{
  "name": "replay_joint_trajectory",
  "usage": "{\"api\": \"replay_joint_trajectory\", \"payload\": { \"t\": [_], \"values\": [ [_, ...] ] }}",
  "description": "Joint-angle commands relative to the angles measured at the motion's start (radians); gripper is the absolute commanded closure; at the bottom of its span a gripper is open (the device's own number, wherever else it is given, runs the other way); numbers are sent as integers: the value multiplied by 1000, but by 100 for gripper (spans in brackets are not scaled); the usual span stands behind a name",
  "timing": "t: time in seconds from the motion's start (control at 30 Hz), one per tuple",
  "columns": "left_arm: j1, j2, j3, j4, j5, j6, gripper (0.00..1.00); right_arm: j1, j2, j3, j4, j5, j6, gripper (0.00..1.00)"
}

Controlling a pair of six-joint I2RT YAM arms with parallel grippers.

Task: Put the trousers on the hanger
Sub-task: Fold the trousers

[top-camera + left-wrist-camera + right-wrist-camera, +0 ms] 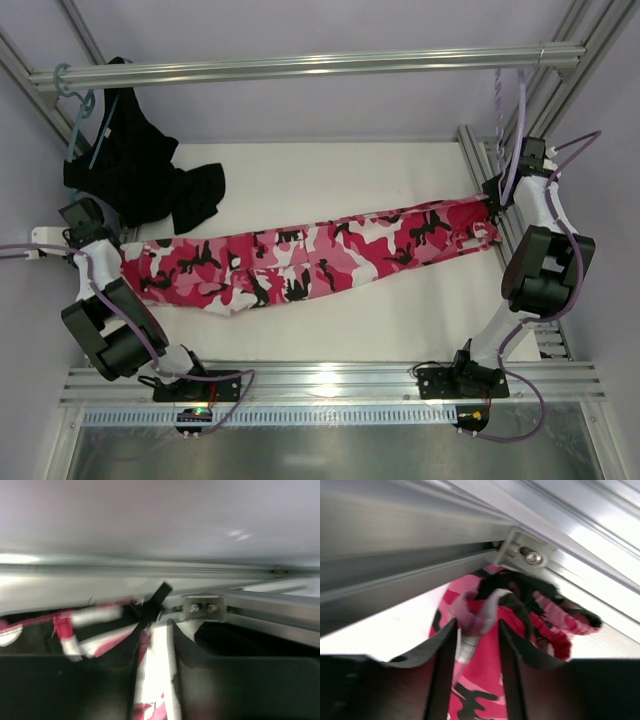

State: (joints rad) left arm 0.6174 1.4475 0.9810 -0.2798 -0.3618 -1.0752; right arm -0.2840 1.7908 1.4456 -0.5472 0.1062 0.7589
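The trousers [310,258] are stretched left to right across the table [350,170], with the ends being released by the left gripper [110,250] and the right gripper [493,207]. The hanger [519,110] appears to be hung just beyond the left one.

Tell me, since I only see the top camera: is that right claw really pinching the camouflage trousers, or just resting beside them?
Observer: Not pinching, it is opening. In its wrist camera, the right gripper has both fingers apart around a bunched fold of the trousers.
Operator: And the left one?
Observer: Also opening: its wrist camera shows a strip of the cloth running between the fingers of the left gripper.
Operator: What is behind the right claw?
Observer: A metal frame rail with a bolted bracket, just beyond the cloth.
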Motion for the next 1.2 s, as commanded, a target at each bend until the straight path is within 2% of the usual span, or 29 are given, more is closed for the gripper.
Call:
{"api": "replay_joint_trajectory", "payload": {
  "t": [0.0, 0.07, 0.1, 0.2, 0.37, 0.57, 0.73, 0.77, 0.8, 0.87, 1.1, 1.17],
  "values": [
    [10, -29, 7, 149, 24, 34, 60, 25, -14, 55, 84, -8, -58, 56],
    [5, -45, 7, 131, 53, 31, 47, 25, -30, 53, 61, -8, -73, 51],
    [1, -52, 10, 117, 55, 35, 37, 25, -51, 47, 49, 1, -75, 49],
    [-16, -62, 65, -8, 43, 53, 28, 20, -85, 44, -23, 42, -81, 45],
    [-83, -85, 131, -206, -34, 127, 24, 11, -166, 9, -164, 90, -53, 43],
    [-212, -160, 55, -309, -49, 176, 24, 8, -301, -128, -269, 161, -38, 43],
    [-289, -239, -18, -306, -16, 166, 21, 3, -415, -278, -267, 135, -75, 43],
    [-294, -246, -13, -327, -8, 169, 13, 3, -430, -298, -266, 125, -95, 43],
    [-300, -252, -2, -353, 0, 169, 10, 5, -473, -339, -266, 118, -98, 43],
    [-318, -279, 21, -415, 6, 166, 10, 5, -520, -390, -229, 57, -122, 43],
    [-367, -407, -45, -426, 75, 129, 10, 5, -616, -493, -220, 12, -147, 44],
    [-431, -423, -53, -424, 103, 147, 12, 3, -645, -513, -212, -5, -150, 44]
  ]
}}
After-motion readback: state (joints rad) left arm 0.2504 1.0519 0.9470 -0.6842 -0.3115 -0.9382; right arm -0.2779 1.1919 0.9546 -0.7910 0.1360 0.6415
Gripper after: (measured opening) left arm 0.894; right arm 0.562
